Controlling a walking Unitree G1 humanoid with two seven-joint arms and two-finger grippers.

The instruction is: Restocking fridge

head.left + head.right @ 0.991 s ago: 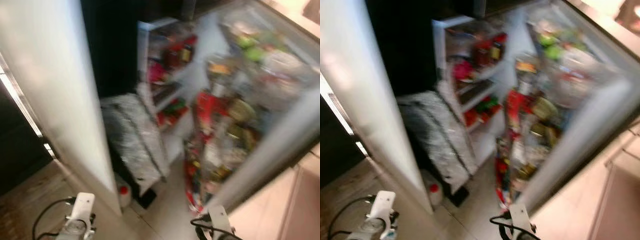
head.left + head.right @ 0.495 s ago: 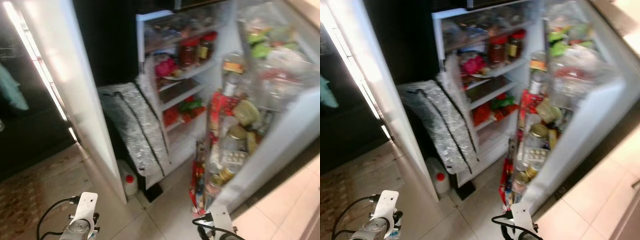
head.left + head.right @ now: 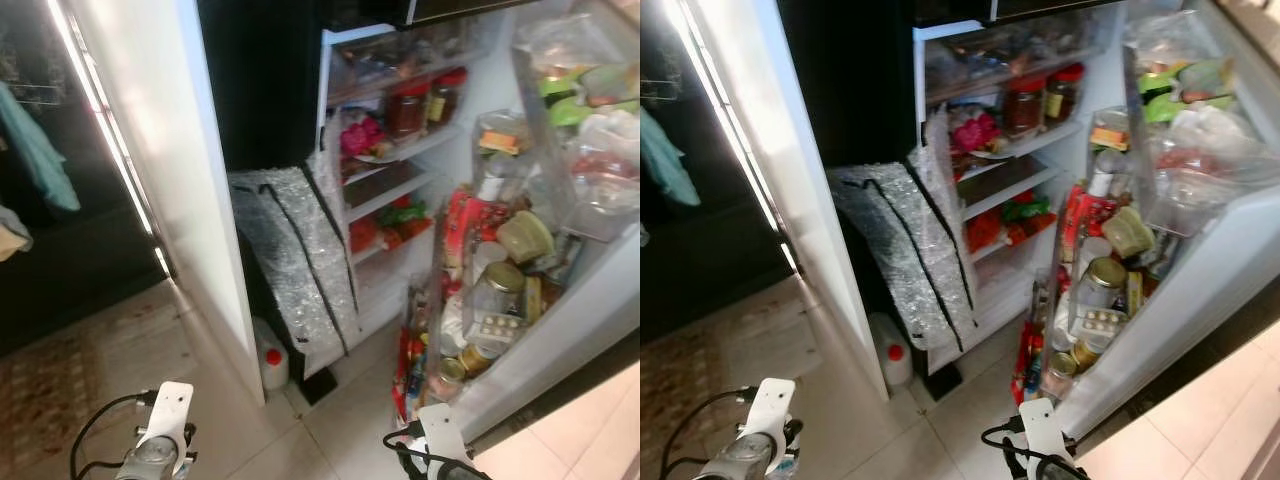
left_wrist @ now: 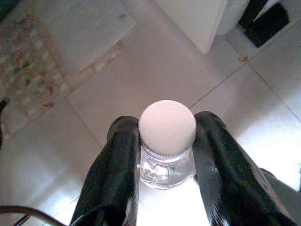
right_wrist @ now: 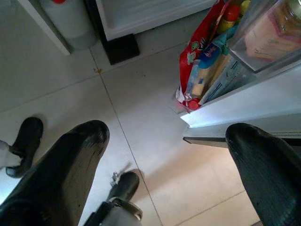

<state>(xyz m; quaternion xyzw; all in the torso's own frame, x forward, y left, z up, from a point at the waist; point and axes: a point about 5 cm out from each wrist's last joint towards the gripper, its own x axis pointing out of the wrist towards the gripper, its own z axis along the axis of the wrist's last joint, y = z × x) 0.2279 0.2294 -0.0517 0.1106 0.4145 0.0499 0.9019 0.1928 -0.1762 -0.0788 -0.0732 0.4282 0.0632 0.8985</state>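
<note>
Holding my bottle [image 4: 167, 141] by its neck mid-frame, the left gripper [image 4: 164, 155] pinched it tight. It looked hard, slippery and heavy. My right gripper [image 5: 164, 155] was spread wide by the fridge [image 3: 400, 170].

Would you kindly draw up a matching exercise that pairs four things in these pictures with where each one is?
Things:
1. clear bottle
2. white jug with a red cap
3. two red-lidded jars
4. sheet of bubble wrap

Places:
A. on a fridge shelf
B. on the floor at the foot of the fridge
C. leaning against the fridge's lower shelves
D. between the fingers of the left claw

Pairs: 1-D, 2-B, 3-A, 4-C

The right claw is open, holding nothing.
</note>
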